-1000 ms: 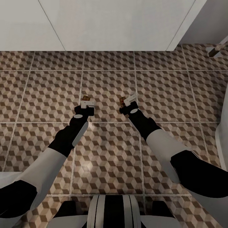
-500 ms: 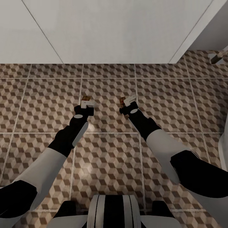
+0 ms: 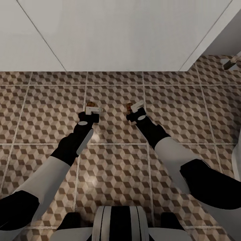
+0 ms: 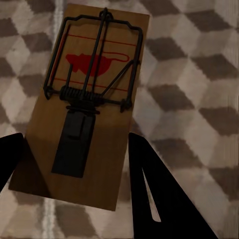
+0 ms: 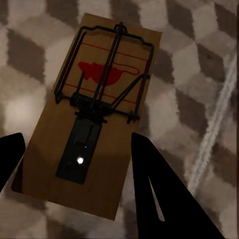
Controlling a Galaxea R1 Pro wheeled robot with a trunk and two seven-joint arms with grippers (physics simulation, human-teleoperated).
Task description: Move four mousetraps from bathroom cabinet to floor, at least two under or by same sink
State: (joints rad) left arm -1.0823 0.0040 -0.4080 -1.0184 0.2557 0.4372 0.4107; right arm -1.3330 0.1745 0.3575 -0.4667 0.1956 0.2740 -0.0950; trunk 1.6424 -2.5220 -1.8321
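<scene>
Both pincers carry a mousetrap apiece, held out in front of the trunk over the floor (image 3: 113, 167); the left gripper (image 3: 91, 112) pinches the left trap (image 4: 82, 104) by the rear of its board, one dark finger on each long edge, with the spring and bar lying clear ahead of the fingertips; the right gripper (image 3: 136, 111) holds the right trap (image 5: 92, 114) the same way, fingers on the two long edges at the back end, wire frame and red mouse mark out beyond them. Beneath each pincer lie the cube-patterned tiles; ahead of both stands a white panelled front (image 3: 110, 33), probably the vanity under the sink, though no basin can be seen; how high the traps hang above the tiles cannot be told.

Each trap looks light, stiff and flat; a thin wooden board should not flex under the fingers, and its sawn edges ought to give fair friction; the wire parts are the delicate bit, and likely sprung, so the grip belongs on the bare board edges behind the coil, as now. Set down flat it should lie still; dropped from a height it may bounce or flip, being so light.
</scene>
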